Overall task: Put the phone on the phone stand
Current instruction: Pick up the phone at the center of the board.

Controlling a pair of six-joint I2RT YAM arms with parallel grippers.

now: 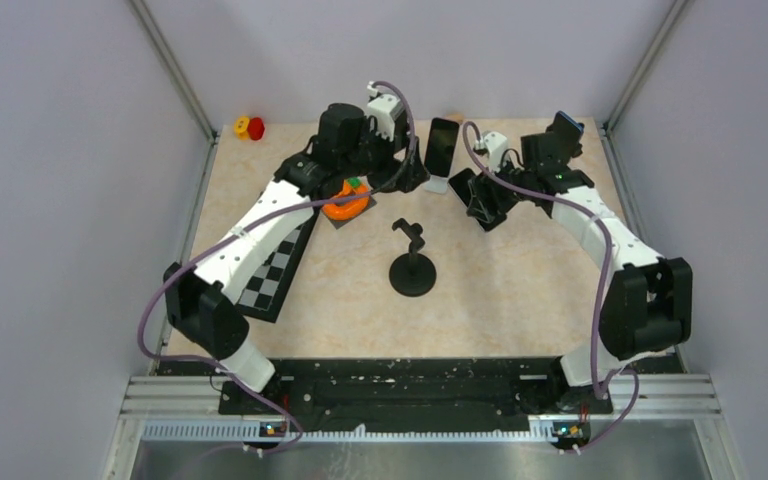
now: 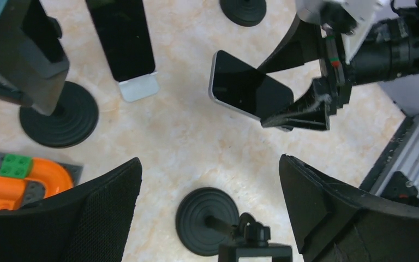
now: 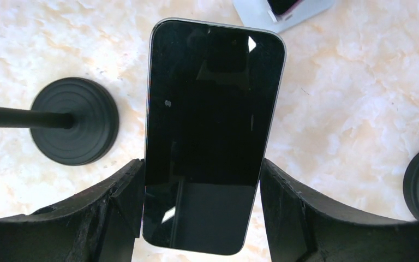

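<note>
Within the right hand (image 3: 201,166) gleams a black phone (image 3: 214,109).

Both arms reach out from their bases and bend inward at the elbows, so the two wrists come close together far out in front. The left gripper (image 1: 405,178) points downward with its jaws spread wide and nothing between them. The right gripper (image 1: 480,200) sits just beside it, facing it, its fingers (image 3: 114,207) pressed against the two long edges of the phone (image 3: 213,136), near one end
</note>
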